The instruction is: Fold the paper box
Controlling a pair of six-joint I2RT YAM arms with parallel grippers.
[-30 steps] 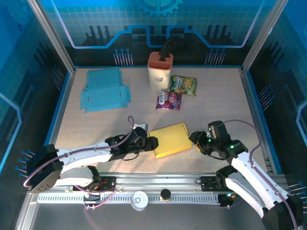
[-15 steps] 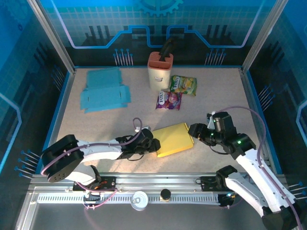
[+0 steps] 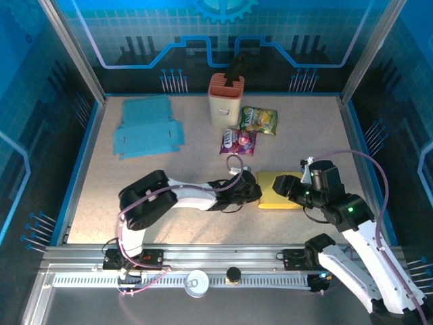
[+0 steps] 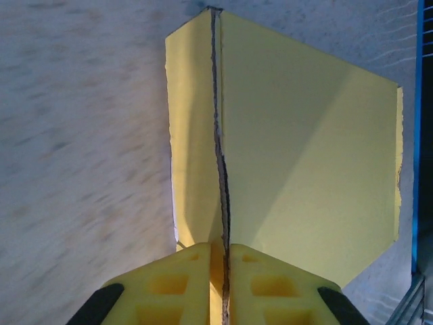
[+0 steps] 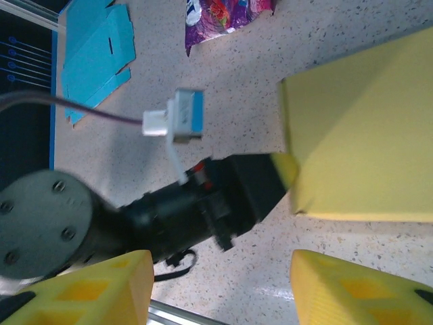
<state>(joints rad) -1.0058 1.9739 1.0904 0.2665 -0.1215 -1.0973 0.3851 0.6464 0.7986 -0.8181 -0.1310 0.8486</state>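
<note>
One yellow box [image 3: 277,193], speckled table [image 3: 318,135], blue walls [image 3: 223,27] around.

We found the paper box [image 3: 279,191] plain bright yellow, with dark grey along its raw edges. Well to the left of the paper box lay a flat turquoise-blue carton [image 3: 145,128]. Behind the box stood a cream holder [image 3: 225,101] with an orange top, a purple packet [image 3: 238,141] and a green-and-yellow packet [image 3: 259,120]. The table [image 3: 135,183] was beige with fine dark speckles. The left gripper [image 4: 224,264] and the right gripper [image 5: 216,271] both had yellow fingers.
</note>
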